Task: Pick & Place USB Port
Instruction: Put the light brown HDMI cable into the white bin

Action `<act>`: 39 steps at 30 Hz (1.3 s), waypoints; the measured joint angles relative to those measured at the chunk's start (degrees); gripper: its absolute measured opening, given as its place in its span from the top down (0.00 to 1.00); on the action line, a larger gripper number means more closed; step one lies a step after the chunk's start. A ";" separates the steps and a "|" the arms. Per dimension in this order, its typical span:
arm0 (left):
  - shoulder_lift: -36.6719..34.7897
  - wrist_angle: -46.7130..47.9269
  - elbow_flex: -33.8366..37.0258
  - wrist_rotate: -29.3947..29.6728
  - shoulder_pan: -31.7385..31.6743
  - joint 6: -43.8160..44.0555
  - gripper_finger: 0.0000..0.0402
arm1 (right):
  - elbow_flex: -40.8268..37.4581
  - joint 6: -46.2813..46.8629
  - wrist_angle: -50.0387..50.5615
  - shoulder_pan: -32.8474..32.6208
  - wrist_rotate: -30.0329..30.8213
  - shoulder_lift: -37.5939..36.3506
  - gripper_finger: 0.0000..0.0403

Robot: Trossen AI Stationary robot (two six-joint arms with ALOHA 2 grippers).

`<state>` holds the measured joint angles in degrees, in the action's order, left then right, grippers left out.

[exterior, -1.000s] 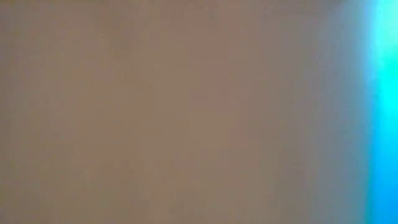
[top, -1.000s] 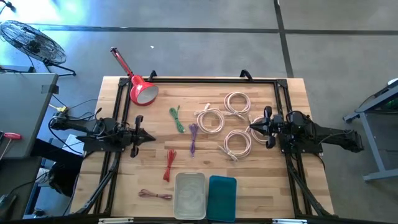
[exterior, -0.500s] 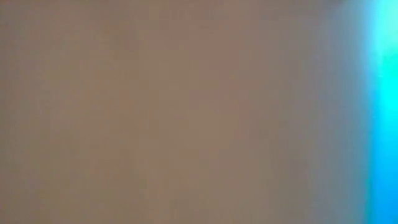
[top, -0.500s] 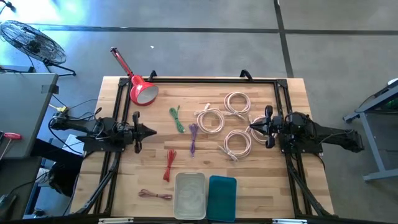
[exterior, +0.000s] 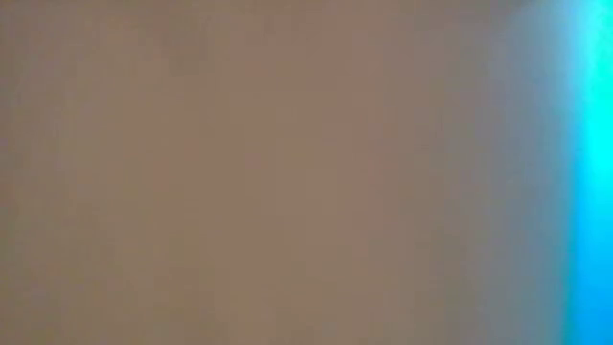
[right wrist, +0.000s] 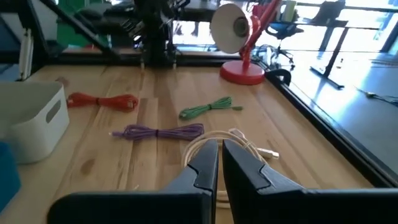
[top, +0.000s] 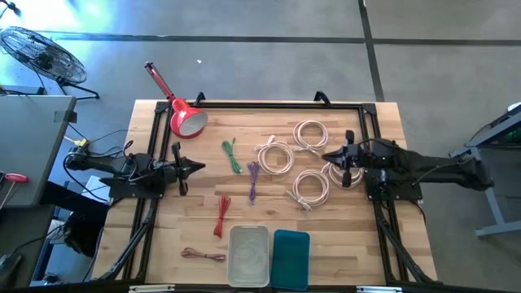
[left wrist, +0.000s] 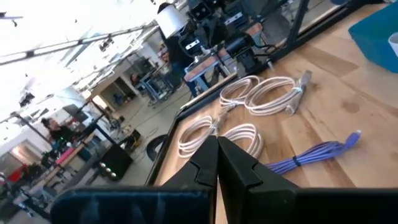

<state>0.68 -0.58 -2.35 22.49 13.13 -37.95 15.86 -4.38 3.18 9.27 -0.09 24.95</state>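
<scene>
Several coiled white USB cables lie flat on the wooden table right of its middle; their plugs show in the left wrist view. My right gripper is shut and hovers above these coils, holding nothing. One coil lies just beyond its fingertips. My left gripper is shut and empty. It points level toward the table's right edge, above the left side of the table.
Green, purple, red and brown cable bundles lie mid-table. A white bin and a teal tray stand at the near edge. A red desk lamp stands far left. The low view is a blur.
My right gripper has risen and reached out toward the table's left edge, over the white coils, still shut. My left gripper has stayed in place but has rolled about its own axis and swung slightly toward the far edge. No cable has moved.
</scene>
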 joint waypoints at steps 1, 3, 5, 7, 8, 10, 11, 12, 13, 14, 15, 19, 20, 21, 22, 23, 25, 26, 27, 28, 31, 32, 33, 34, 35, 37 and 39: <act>0.01 0.01 0.00 -0.52 0.01 -0.68 1.00 | 0.89 -0.54 0.00 -0.01 -0.22 1.58 0.96; 0.01 -0.09 0.00 -1.19 0.02 -1.88 1.00 | 2.73 -0.94 -0.07 0.01 -0.16 4.36 0.96; 0.01 -0.11 0.00 -1.65 0.02 -2.83 1.00 | 4.24 -1.81 -0.01 0.01 -0.41 6.71 0.96; 0.01 -0.09 0.00 -1.80 0.00 -3.24 1.00 | 5.43 -2.09 -0.62 0.01 -1.28 8.52 0.96; 0.01 -0.07 0.00 -1.93 0.02 -3.24 1.00 | 5.95 -2.10 -1.14 0.01 -1.99 9.28 0.96; 0.01 0.11 0.00 -3.02 0.00 -3.16 1.00 | 6.76 -2.10 -1.48 0.00 -3.38 10.46 0.96; 0.01 0.15 0.00 -3.90 0.00 -2.83 1.00 | 7.05 -2.12 -1.45 -0.01 -3.95 10.91 0.96; 0.01 0.19 0.00 -4.24 0.02 -2.69 1.00 | 7.24 -2.10 -1.51 0.01 -4.52 11.25 0.96; 0.01 0.19 0.00 -4.30 0.01 -2.35 1.00 | 7.32 -2.11 -1.49 -0.01 -4.84 11.51 0.96; 0.01 0.20 0.00 -4.34 0.02 -2.27 1.00 | 7.35 -2.10 -1.55 -0.02 -4.86 11.73 0.96; 0.01 0.18 0.00 -4.34 0.02 -2.32 1.00 | 7.35 -2.12 -1.53 0.01 -4.78 11.91 0.96; 0.01 0.17 0.00 -4.27 0.01 -2.32 1.00 | 7.35 -4.03 -1.54 -0.02 -3.25 12.24 0.96; 0.01 0.14 0.00 -4.16 0.02 -2.32 1.00 | 7.43 -4.93 -1.44 -0.02 -1.89 12.22 0.95; 0.01 0.07 0.01 -4.15 0.00 -2.32 1.00 | 7.86 -5.44 -0.50 -0.02 0.12 12.23 0.95; 0.01 -0.08 0.02 -4.13 0.00 -2.46 1.00 | 8.55 -5.67 0.95 -0.02 2.65 12.25 0.94; 0.01 -0.31 0.07 -4.01 0.02 -2.69 1.00 | 9.31 -5.75 2.45 0.00 5.06 12.37 0.92; 0.01 -0.68 0.11 -3.41 0.00 -2.79 1.00 | 10.76 -5.39 5.21 0.01 8.43 12.86 0.87; 0.01 -0.88 0.13 -2.68 0.02 -2.79 1.00 | 11.33 -5.03 6.69 0.01 9.30 13.19 0.85; 0.01 -1.00 0.14 -1.72 0.02 -2.76 0.99 | 11.91 -4.83 7.86 0.01 9.76 13.60 0.82; 0.01 -1.09 0.15 -0.40 0.02 -2.49 0.99 | 12.43 -4.81 8.58 0.01 9.78 14.04 0.79; 0.01 -1.33 0.15 2.08 0.00 -2.12 0.96 | 13.15 -4.53 8.87 0.01 9.61 15.04 0.71; 0.01 -1.45 0.15 2.20 0.01 -2.10 0.95 | 13.23 -4.59 8.90 0.01 9.16 15.40 0.69; 0.01 -1.80 0.15 2.20 0.00 -2.10 0.93 | 13.25 -4.61 8.99 0.00 8.77 15.74 0.67; 0.01 -2.24 0.15 2.20 0.00 -1.94 0.90 | 13.25 -4.61 9.05 -0.02 8.71 16.08 0.65; 0.01 -2.71 0.15 2.24 0.00 -1.39 0.88 | 13.25 -4.61 8.99 0.01 8.74 16.33 0.64; -0.02 -3.08 0.15 3.10 0.00 -0.19 0.82 | 13.25 -4.63 8.97 0.01 9.09 16.83 0.62; 0.01 -2.98 0.15 3.98 0.00 0.78 0.76 | 13.27 -4.86 8.95 -0.01 9.65 17.30 0.60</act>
<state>0.69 -3.56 -2.20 26.46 13.13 -37.18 29.12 -9.24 12.14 9.26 9.56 42.24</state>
